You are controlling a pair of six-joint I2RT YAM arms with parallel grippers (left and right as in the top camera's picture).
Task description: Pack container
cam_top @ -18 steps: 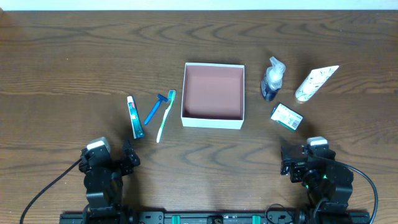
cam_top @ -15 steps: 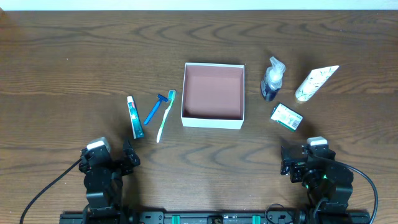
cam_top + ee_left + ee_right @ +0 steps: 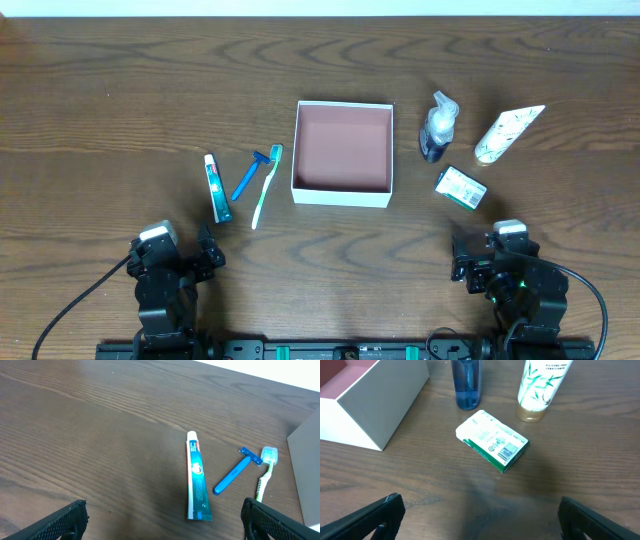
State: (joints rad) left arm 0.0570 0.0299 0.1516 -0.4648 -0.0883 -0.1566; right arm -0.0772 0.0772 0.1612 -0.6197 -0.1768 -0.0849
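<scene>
My left gripper (image 3: 162, 517) and right gripper (image 3: 479, 512) are spread wide, and the container (image 3: 341, 196) looks light and bendy, so I'd pinch one thin wall gently.

We count one box (image 3: 342, 198), one toothpaste tube (image 3: 216, 187), one razor (image 3: 250, 174), one toothbrush (image 3: 266, 185), one pump bottle (image 3: 437, 130), one lotion tube (image 3: 506, 133) and one small packet (image 3: 461, 187).

A dark brown wood-grain surface (image 3: 120, 110) fills the view under even light, with a pale strip (image 3: 320, 7) along its far edge.
</scene>
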